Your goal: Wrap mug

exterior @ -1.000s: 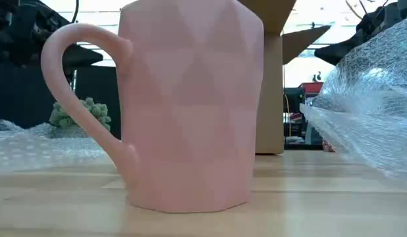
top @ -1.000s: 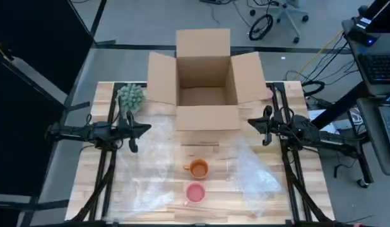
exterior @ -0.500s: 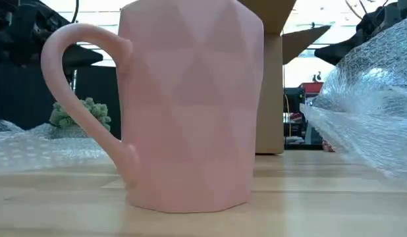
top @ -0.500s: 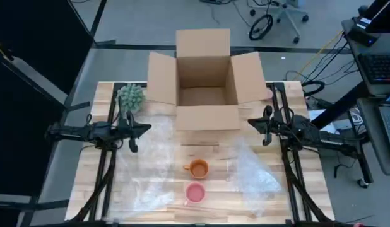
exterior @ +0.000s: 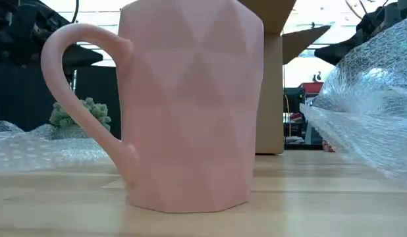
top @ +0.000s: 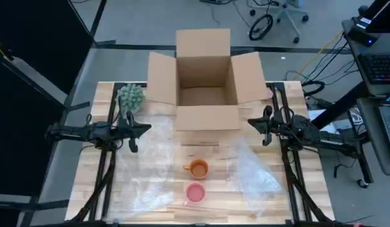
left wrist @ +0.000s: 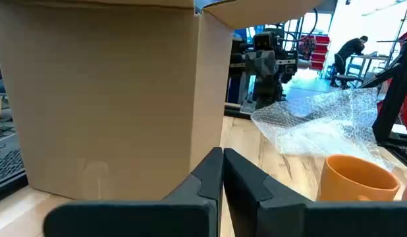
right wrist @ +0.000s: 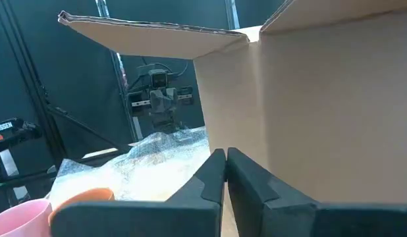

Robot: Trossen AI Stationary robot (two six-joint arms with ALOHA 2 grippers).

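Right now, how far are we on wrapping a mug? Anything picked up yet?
Nothing is done yet. The pink mug and orange mug stand bare on the table, bubble wrap lying loose beside them. Nothing is in hand: the left gripper and right gripper are shut and empty at the table's sides. Left: grasping wrap, covering a mug, possibly boxing in the open cardboard box.

Grey floor, office chair [top: 280, 16] behind, dark curtain [top: 31, 75] at left.

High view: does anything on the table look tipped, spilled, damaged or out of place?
Nothing stands out. The orange mug and pink mug stand upright, apart, between loose bubble wrap sheets. The cardboard box sits open, undamaged. Left gripper and right gripper wait at the sides, fingers shut.
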